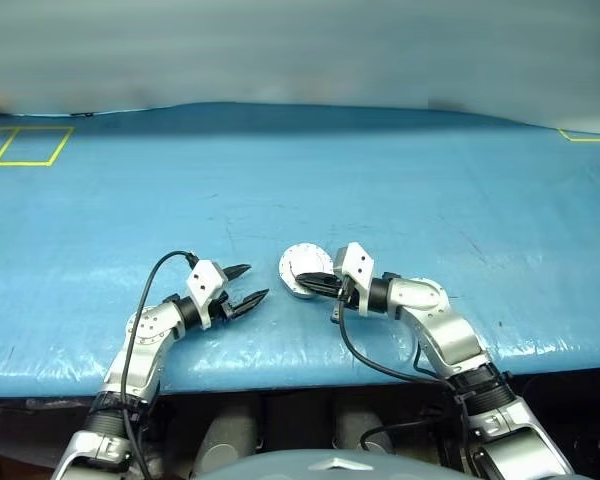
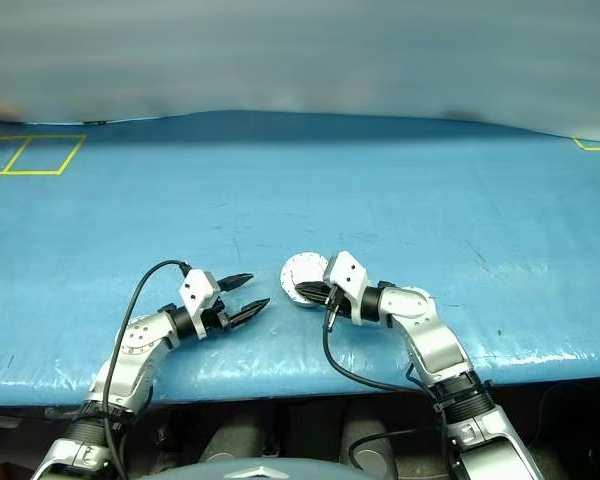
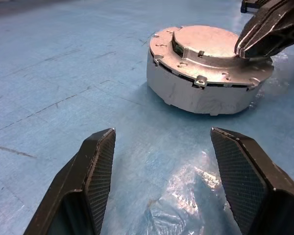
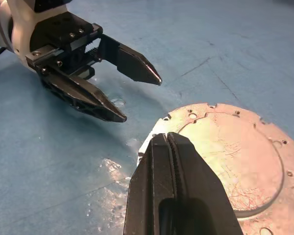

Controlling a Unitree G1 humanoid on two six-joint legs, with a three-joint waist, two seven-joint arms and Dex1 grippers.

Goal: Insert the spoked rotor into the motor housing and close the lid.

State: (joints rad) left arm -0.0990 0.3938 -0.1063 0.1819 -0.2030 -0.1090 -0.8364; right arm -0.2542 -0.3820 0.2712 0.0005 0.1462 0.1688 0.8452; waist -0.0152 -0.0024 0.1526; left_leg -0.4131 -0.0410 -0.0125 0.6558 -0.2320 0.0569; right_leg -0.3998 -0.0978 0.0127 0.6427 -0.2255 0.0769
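On the blue plastic-covered desk (image 1: pixel 400 190) the motor housing (image 3: pixel 206 93) sits closed, its lid (image 4: pixel 235 152) lying flat on top with the plain light grey outside face up, scratched and ringed with small holes along the rim. The right claw (image 4: pixel 172 147) is clenched, its two black fingers pressed together with nothing between them, and its tips rest at the lid's near edge, on the side facing the other claw; whether they press on the metal or just hover over it I cannot tell from here. The left claw (image 1: pixel 250 283) stands released, fingers spread wide and empty, low over the desk and pointing at the housing, which lies just ahead of its tips with a strip of bare blue sheet between them. The two claws face each other across that short gap, near but apart. The sheet is wrinkled and glossy right under the left claw's fingers (image 3: pixel 95 161). I can read no brand, label or lettering on the housing, the lid or the claws. Far behind the left claw, at the desk's back corner, yellow tape lines (image 1: pixel 25 145) mark out squares, and a shorter yellow line (image 1: pixel 585 137) shows at the opposite far corner.
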